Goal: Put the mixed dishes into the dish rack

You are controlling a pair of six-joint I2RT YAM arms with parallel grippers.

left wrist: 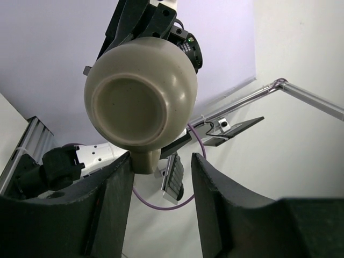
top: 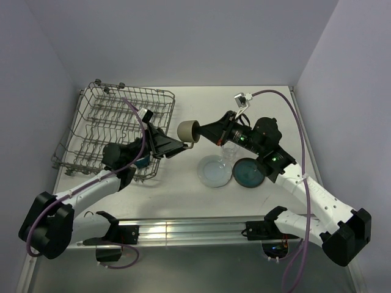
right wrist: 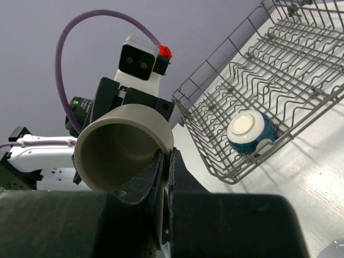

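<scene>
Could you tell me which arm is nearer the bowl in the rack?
Left. The left arm passes right by the bowl; the right arm is by the dark teal plate.

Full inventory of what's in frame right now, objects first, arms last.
grey wire dish rack: 1, grey metal, table's far left
upturned bowl: 1, teal with white base, in the rack's near corner
small mug: 1, olive-beige, in the air between the grippers
pale blue plate: 1, pale blue, table centre
dark teal plate: 1, dark teal, just right of the blue one
glass tumbler: 1, clear, behind the plates, partly hidden
table: 1, white
left gripper: 1, black, open at the mug's handle
right gripper: 1, black, shut on the mug's rim
</scene>
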